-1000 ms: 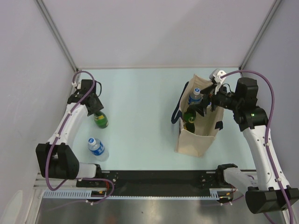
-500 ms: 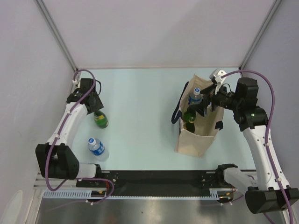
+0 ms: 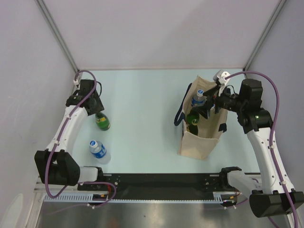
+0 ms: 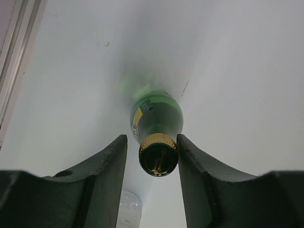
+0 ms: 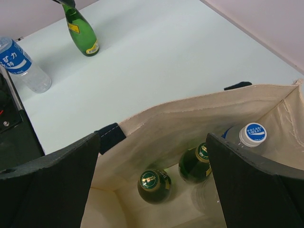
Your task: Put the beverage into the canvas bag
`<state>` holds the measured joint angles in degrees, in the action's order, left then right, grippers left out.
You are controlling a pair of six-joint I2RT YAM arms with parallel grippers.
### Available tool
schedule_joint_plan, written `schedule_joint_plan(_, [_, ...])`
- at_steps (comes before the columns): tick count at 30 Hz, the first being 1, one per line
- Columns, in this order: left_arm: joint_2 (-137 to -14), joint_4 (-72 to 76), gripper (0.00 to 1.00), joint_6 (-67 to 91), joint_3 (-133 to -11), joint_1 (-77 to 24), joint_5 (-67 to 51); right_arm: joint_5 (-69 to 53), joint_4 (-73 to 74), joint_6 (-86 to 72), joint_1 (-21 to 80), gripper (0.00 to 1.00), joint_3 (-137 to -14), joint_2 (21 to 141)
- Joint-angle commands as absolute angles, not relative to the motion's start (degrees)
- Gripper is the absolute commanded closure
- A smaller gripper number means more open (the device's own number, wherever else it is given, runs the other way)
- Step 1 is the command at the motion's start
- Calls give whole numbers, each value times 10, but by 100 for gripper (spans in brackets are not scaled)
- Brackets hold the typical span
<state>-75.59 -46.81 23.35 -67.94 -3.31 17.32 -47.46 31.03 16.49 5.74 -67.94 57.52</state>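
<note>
While poised wrist-down by the left wall (image 3: 33, 71), straddles upright dark-green glass bottle (image 4: 159, 116) with left gripper (image 4: 152, 137) spread, unclamped; pale tabletop (image 3: 142, 104) open rightward.

Green bottle (image 4: 156, 118) neck between fingers (image 4: 111, 175), gap on left side; clear bottle (image 4: 128, 209) beyond.

White arms (image 3: 71, 126), black joints, purple cables (image 3: 251, 72); fingers (image 4: 104, 185) seemingly dark grey.
</note>
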Motion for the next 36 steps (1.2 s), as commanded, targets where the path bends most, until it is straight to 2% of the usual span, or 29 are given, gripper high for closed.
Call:
schedule_joint_plan(1, [-744, -465, 50, 221, -701, -30, 163, -486, 293, 159, 54, 0, -686, 563])
schedule_joint_plan(7, [-751, -457, 57, 214, -704, -29, 161, -488, 294, 160, 54, 0, -690, 564])
schedule_joint_plan(10, [-751, -454, 67, 201, -708, -29, 156, -490, 294, 160, 54, 0, -692, 565])
schedule_joint_plan(11, [-751, -453, 75, 198, -709, -29, 154, -494, 295, 161, 54, 0, -692, 565])
schedule_joint_plan(13, [-746, -447, 82, 193, -710, -29, 138, -498, 296, 162, 54, 0, -695, 568])
schedule_joint_plan(14, [-740, -444, 90, 184, -711, -29, 128, -504, 298, 165, 54, 0, -696, 569])
schedule_joint_plan(17, [-718, -429, 99, 171, -713, -33, 91, -511, 303, 171, 58, 0, -705, 574])
schedule_joint_plan(27, [-676, -405, 100, 113, -757, -141, 5, -561, 311, 199, 101, 0, -732, 600])
schedule_joint_plan(36, [-707, -400, 100, 69, -869, -270, -58, -570, 259, 170, 218, 0, -731, 643])
